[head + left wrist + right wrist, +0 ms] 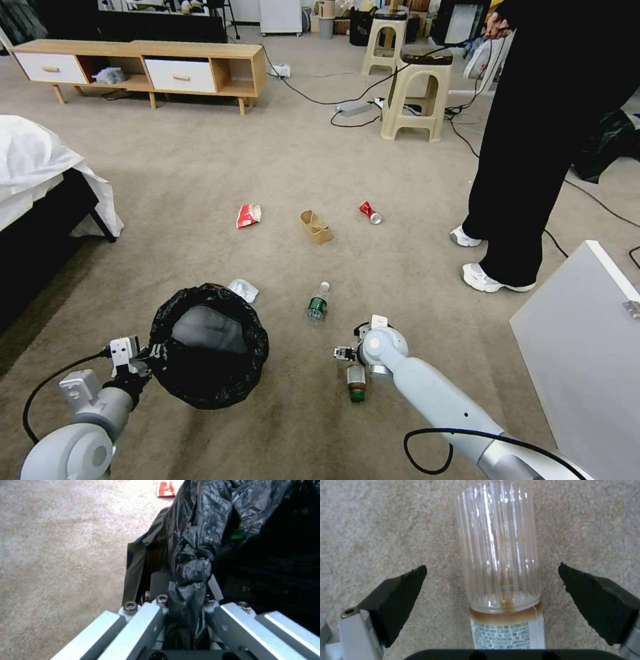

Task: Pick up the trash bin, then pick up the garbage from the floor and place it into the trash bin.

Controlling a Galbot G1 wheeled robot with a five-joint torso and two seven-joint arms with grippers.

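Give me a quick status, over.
Left gripper clamped on trash bin rim. Right gripper open astride bottle on the carpet. Bottle between its pads.

bottles 2 (318, 303) (357, 383) | wrapper 1 (248, 215) | box 1 (316, 227) | can 1 (369, 212) | bin 1 (208, 345)

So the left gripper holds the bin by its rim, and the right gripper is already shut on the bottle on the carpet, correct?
Not quite. The right gripper is open: the right wrist view shows its pads either side of the bottle, apart from it. The left gripper does hold the trash bin by its bagged rim.
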